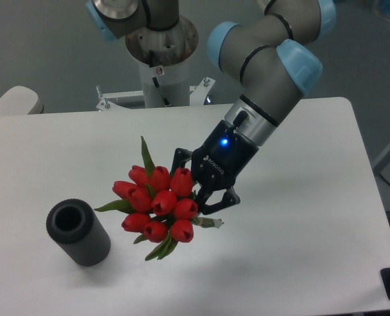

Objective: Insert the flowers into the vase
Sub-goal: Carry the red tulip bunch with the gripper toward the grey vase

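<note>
Dark grey ribbed vase [79, 232] is seen at lower left of the white table [300, 217], standing upright, round mouth open toward the camera, interior dark. Nothing is seen inside it, though the depth of the cavity cannot be judged.

Just right of the vase, apart from it, the bunch of red tulips [157, 201] is held above the tabletop. About nine red buds are counted, packed tight. Green pointed leaves are noted: one rising at upper left of the bunch, one pointing left toward the vase, a couple hanging at the bottom. Buds are turned toward the camera and the left; stems run to the right and are mostly hidden behind the buds.

Black two-finger gripper [205, 197] is closed on the stem end of the tulips at the right side of the bunch; exact contact is hidden by buds, so the grasp point is probably on the short stems. A blue light is lit on the gripper body.

Grey arm with light-blue joint caps [274, 59] descends from upper right. Its base pedestal [161, 79] is mounted at the table's far edge
</note>
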Available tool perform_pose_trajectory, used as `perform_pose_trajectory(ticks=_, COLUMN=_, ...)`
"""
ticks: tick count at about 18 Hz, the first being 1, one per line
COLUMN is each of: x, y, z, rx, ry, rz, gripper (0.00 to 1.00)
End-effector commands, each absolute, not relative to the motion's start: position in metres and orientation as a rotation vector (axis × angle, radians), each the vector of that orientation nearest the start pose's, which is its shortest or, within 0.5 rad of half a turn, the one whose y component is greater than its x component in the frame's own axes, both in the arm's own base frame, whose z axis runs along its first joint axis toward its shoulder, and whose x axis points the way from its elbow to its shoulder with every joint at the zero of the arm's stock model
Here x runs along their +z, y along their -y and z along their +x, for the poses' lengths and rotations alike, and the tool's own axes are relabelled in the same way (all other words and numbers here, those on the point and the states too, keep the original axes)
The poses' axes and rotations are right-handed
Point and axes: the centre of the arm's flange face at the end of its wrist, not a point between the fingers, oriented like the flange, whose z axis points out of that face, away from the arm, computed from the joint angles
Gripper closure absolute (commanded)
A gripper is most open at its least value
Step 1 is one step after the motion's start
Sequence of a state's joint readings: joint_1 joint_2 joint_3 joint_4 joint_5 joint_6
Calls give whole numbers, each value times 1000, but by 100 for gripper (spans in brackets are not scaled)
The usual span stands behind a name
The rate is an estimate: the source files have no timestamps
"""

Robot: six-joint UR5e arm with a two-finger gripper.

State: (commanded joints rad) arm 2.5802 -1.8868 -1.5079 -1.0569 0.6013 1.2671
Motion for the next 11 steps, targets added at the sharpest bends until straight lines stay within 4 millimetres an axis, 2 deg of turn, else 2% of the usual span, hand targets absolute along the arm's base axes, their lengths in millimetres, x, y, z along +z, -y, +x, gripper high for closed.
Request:
perform_pose_trajectory(ticks=6, x=448, y=-518, z=-404, rx=-256, ry=-367, rz=-2115, gripper=66)
perform_pose_trajectory(ticks=11, x=454, y=-523, z=-396, rx=-364, ry=-268, rz=-2059, gripper=67)
